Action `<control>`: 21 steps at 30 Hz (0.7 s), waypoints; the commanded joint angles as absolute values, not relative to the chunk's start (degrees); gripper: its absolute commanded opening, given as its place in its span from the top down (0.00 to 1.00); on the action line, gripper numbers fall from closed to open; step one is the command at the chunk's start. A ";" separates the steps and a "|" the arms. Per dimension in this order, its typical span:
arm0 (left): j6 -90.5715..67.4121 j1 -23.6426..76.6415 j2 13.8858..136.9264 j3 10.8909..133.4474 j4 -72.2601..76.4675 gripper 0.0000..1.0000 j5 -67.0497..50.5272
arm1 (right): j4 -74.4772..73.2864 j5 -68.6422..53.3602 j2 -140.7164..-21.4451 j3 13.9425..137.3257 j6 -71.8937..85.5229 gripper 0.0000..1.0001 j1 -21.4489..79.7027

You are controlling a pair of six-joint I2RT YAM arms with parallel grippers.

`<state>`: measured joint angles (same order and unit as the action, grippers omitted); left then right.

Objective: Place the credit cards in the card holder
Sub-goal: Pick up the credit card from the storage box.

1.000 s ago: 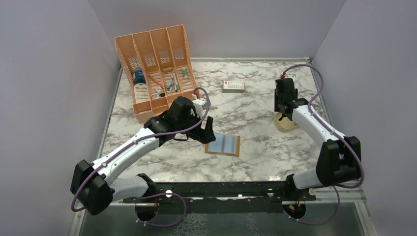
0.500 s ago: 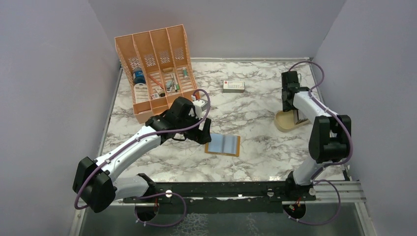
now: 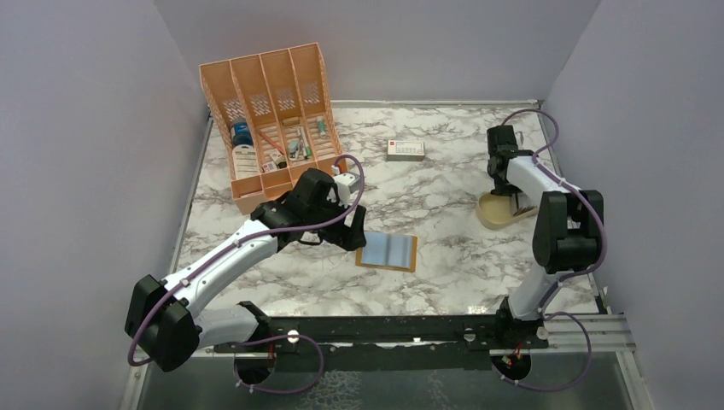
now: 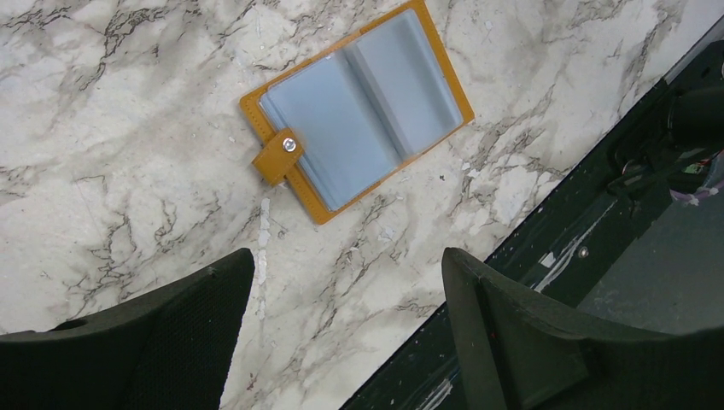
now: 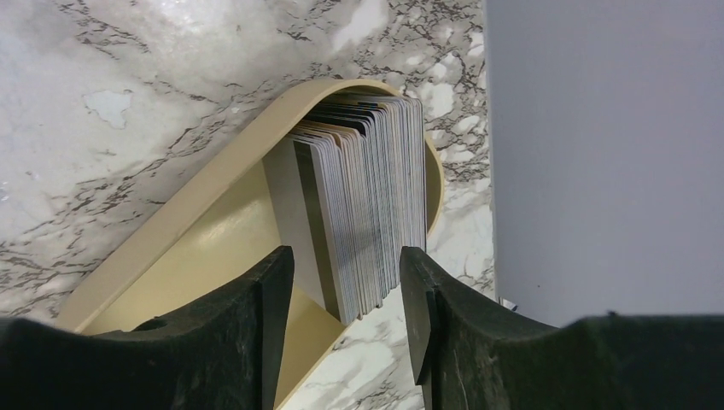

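In the tan dish [image 5: 183, 209] at the far right, the credit cards [image 5: 363, 205] stand packed on edge, straddled by the spread right gripper [image 5: 343, 265]. Closing here would likely take many, so shift to pinch one. The card holder [image 4: 359, 111] lies open mid-table by the left gripper [image 4: 346, 282], spread wide.

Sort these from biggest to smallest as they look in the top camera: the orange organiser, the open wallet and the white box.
1. orange organiser, by far the biggest.
2. open wallet.
3. white box, the smallest. It sits farther from the camera, which may shrink it a little.
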<state>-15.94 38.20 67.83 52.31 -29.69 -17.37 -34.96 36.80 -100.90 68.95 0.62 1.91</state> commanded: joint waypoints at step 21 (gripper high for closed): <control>-15.03 37.81 66.62 52.02 -30.21 0.16 -16.70 | -33.05 40.70 -100.41 69.00 -1.03 0.70 1.14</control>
